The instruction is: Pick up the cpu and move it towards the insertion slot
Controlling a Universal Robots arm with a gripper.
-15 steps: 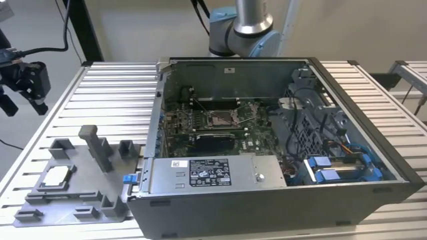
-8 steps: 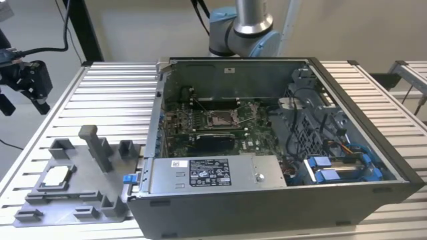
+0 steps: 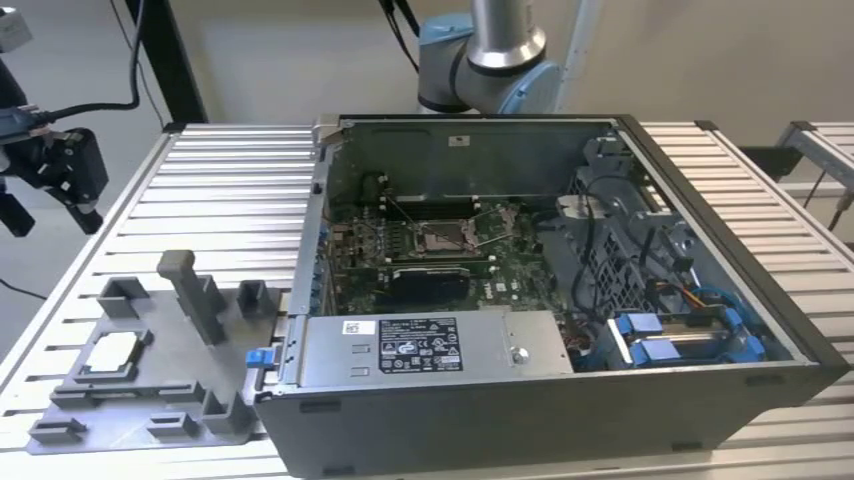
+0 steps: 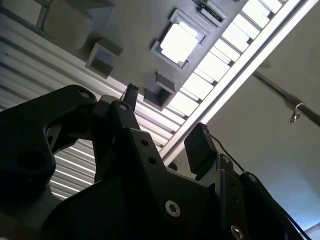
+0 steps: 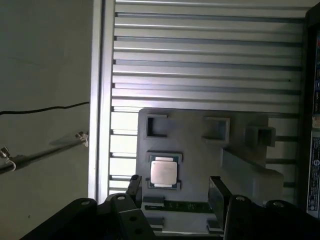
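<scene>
Approach step. The hand [image 5: 175, 192], open and empty, hangs over the cpu [image 5: 164, 173], seated in the fixture plate [image 3: 174, 395] at the exterior view's left, well apart from the insertion slot [image 3: 441, 237]; grasping calls for straddling its edges.

cpu [image 3: 111, 352] on fixture plate [image 3: 167, 385], plate at exterior view's left of computer case [image 3: 534, 400], insertion slot [image 3: 442, 236] inside case

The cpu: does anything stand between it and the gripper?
Nothing visible does. In the first wrist view the cpu lies uncovered on the grey fixture plate, and the open gripper has a clear line to it.
</scene>
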